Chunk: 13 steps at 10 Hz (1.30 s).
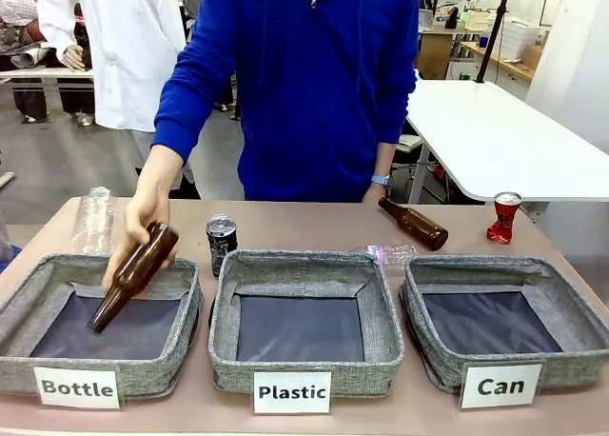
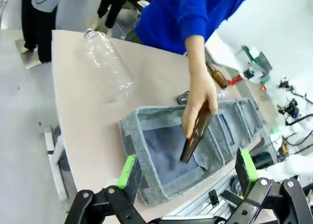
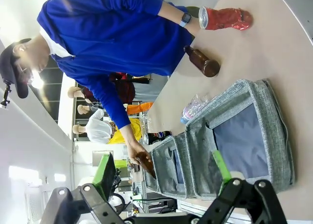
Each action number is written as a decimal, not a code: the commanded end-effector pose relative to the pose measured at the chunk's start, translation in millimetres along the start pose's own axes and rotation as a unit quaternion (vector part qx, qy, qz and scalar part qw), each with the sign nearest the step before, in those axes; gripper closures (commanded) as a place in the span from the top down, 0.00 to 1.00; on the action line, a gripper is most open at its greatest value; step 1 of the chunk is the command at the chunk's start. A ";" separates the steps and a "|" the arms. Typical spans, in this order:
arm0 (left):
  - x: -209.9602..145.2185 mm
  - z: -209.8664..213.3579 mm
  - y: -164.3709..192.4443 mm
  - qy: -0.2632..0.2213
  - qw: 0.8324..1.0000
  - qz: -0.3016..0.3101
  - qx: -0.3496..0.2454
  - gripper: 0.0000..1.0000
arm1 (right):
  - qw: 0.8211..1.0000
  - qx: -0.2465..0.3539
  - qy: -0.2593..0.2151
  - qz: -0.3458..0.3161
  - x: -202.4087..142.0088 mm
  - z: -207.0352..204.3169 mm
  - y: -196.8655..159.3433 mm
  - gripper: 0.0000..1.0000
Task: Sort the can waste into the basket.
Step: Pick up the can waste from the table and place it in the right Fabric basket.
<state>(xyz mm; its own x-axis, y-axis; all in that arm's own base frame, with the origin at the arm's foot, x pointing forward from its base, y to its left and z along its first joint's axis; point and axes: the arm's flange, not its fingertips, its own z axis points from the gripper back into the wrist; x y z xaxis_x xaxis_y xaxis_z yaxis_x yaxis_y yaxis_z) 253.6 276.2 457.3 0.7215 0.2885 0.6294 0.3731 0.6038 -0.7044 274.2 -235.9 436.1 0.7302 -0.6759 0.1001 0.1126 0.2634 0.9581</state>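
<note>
The black can (image 1: 221, 240) stands upright behind the middle basket. The crushed red can (image 1: 503, 216) stands at the table's far right; in the right wrist view the red can (image 3: 225, 18) lies beyond the grey "Can" basket (image 3: 281, 136). The "Can" basket (image 1: 563, 364) sits front right with only dark lining inside. My left gripper (image 2: 187, 165) is open and holds nothing, above the near end of the "Bottle" basket (image 2: 129, 131). My right gripper (image 3: 164, 168) is open with nothing in it, hanging over the "Can" basket's near side.
A person's hand (image 1: 143, 212) holds a brown bottle (image 1: 135, 274) over the "Bottle" basket (image 1: 143, 371). The "Plastic" basket (image 1: 285, 360) sits in the middle. Another brown bottle (image 1: 414, 223) lies far right, a crushed clear bottle (image 1: 385, 254) beside it, a clear plastic bottle (image 1: 93, 219) far left.
</note>
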 end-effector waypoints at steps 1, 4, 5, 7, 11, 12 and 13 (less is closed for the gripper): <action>3.5 -15.7 -3.7 -0.013 1.000 -0.019 -0.005 1.00 | 1.000 0.010 -0.003 0.006 1.9 0.9 2.2 1.00; 37.9 -78.1 -24.5 0.077 0.995 -0.056 0.001 1.00 | 1.000 0.010 -0.003 0.006 1.9 0.9 2.2 1.00; 43.5 -101.6 -33.2 0.114 0.991 -0.071 0.002 1.00 | 1.000 0.010 -0.003 0.006 1.9 0.9 2.2 1.00; 51.5 -142.8 -42.4 0.177 0.980 -0.087 0.006 1.00 | 1.000 0.010 -0.003 0.006 1.9 0.9 2.2 1.00; 44.2 -100.4 -32.9 0.128 0.989 -0.072 -0.009 1.00 | 1.000 0.010 -0.003 0.006 1.9 0.9 2.2 1.00; 43.8 -111.5 -36.0 0.134 0.988 -0.078 -0.016 1.00 | 1.000 0.010 -0.003 0.006 1.9 0.9 2.2 1.00; 49.9 -138.3 -39.6 0.149 0.984 -0.094 -0.004 1.00 | 1.000 0.010 -0.003 0.006 1.9 0.9 2.2 1.00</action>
<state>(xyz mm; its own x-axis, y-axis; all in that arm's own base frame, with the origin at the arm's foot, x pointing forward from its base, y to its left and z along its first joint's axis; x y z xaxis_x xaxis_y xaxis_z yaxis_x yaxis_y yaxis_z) 339.0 189.1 474.7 0.7863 -0.0037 0.6178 0.4920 0.6087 -0.6225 273.8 -236.3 436.3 0.7298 -0.6763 0.0997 0.1129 0.2632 0.9581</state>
